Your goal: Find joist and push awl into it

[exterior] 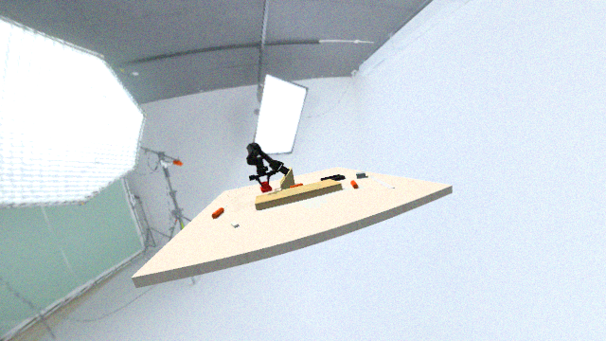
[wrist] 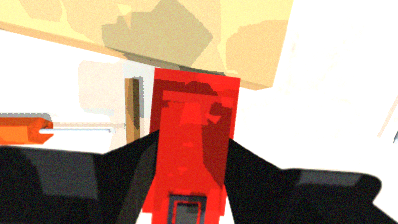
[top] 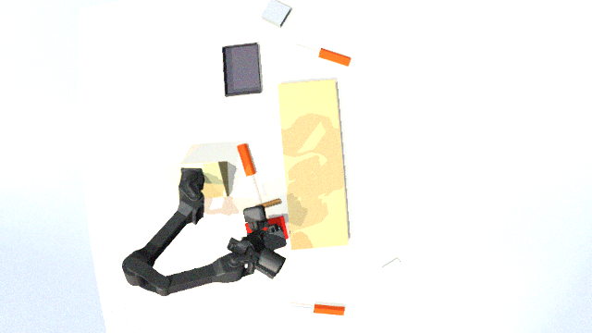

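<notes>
Stud finder [top: 280, 225] [exterior: 266, 188] [wrist: 190, 120] sits clamped in the downward-pointing claw [top: 266, 227] [exterior: 265, 184] [wrist: 192, 136], beside the panel [top: 312, 162] [exterior: 299, 194] [wrist: 250, 30].

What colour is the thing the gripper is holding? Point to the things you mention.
Red [top: 279, 224] [exterior: 266, 188] [wrist: 187, 145], clearest in the wrist view.

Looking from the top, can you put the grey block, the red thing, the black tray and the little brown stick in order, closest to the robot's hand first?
1. Red stud finder: gripped in the hand.
2. Brown stick: just above the hand in the picture.
3. Black tray: much higher up.
4. Grey block: top edge.
</notes>
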You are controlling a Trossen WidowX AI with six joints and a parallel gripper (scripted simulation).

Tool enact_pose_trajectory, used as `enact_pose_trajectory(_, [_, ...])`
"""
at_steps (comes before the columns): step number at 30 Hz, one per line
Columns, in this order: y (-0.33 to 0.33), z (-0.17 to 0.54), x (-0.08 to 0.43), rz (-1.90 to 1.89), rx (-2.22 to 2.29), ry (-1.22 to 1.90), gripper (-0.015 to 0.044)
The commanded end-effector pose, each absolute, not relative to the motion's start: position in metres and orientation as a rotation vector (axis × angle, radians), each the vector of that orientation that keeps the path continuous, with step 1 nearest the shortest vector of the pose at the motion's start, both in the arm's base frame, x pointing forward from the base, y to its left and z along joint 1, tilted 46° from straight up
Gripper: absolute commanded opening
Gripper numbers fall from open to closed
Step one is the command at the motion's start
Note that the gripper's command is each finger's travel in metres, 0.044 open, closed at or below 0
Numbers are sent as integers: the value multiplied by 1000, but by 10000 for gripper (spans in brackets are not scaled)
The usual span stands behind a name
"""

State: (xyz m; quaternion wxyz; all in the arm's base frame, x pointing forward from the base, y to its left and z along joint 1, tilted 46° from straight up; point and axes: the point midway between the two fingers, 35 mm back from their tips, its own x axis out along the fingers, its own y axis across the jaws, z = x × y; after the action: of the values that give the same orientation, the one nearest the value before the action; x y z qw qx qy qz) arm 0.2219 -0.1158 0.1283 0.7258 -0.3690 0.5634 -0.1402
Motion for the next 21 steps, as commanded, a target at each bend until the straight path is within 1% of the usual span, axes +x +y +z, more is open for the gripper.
enact_pose_trajectory(1, [-105, 143, 220, -320, -811, 1227, 0])
enact_pose_trajectory(13, [-82, 170, 212, -328, -825, 1218, 0])
enact_pose_trajectory(21, [-79, 179, 236, -342, -812, 1211, 0])
